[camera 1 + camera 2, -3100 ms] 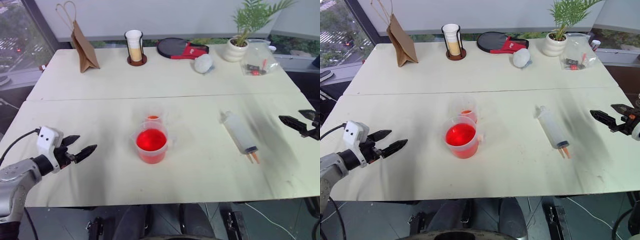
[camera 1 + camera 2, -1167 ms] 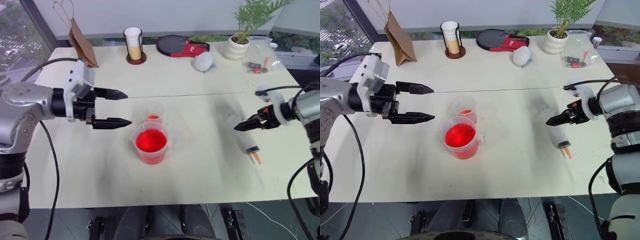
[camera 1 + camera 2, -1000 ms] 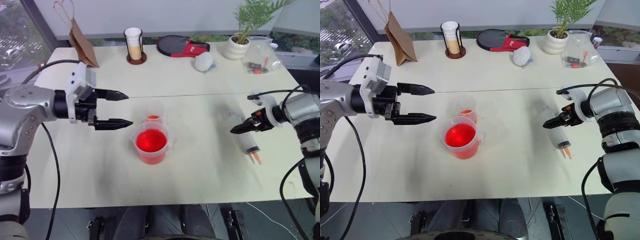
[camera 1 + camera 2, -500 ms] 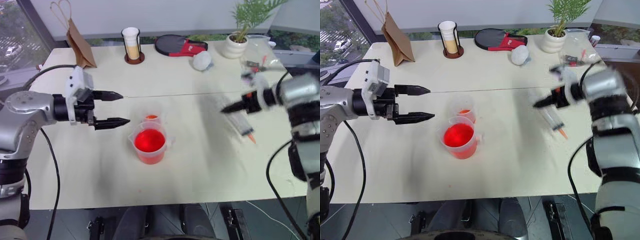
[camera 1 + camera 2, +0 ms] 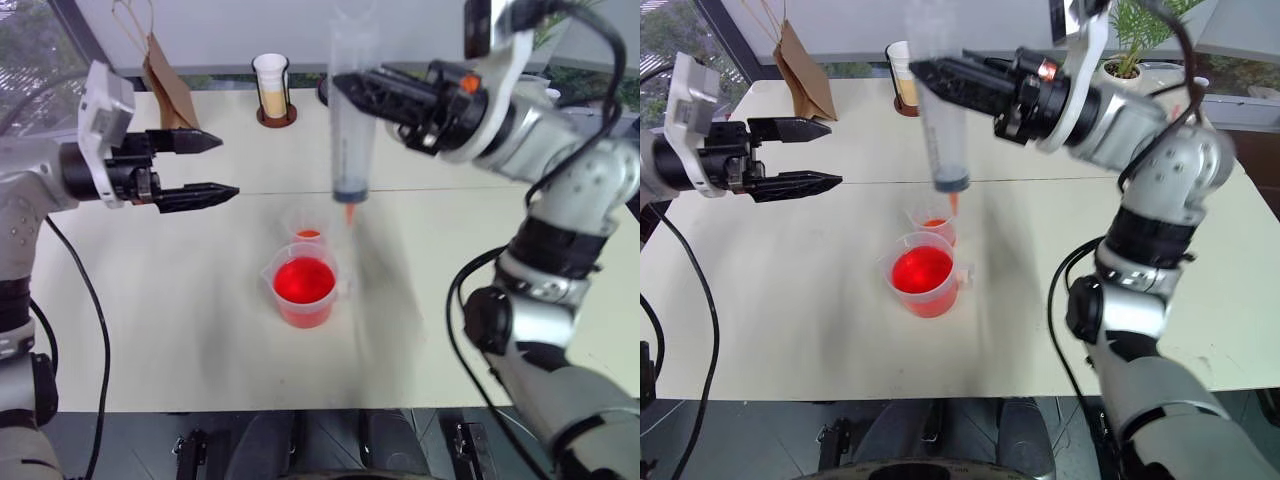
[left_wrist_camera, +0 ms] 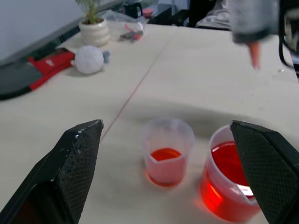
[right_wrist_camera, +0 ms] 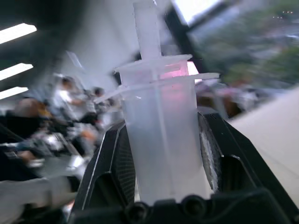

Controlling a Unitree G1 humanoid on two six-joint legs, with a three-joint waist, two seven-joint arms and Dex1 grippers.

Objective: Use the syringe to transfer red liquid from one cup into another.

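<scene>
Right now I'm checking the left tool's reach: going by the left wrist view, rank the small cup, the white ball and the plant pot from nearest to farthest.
1. Small cup, just ahead between the fingers.
2. White ball, mid-table beyond.
3. Plant pot, at the far edge.

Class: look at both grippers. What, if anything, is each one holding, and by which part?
The right gripper holds the syringe by its barrel, tip pointing down. The left gripper is open and holds nothing.
</scene>
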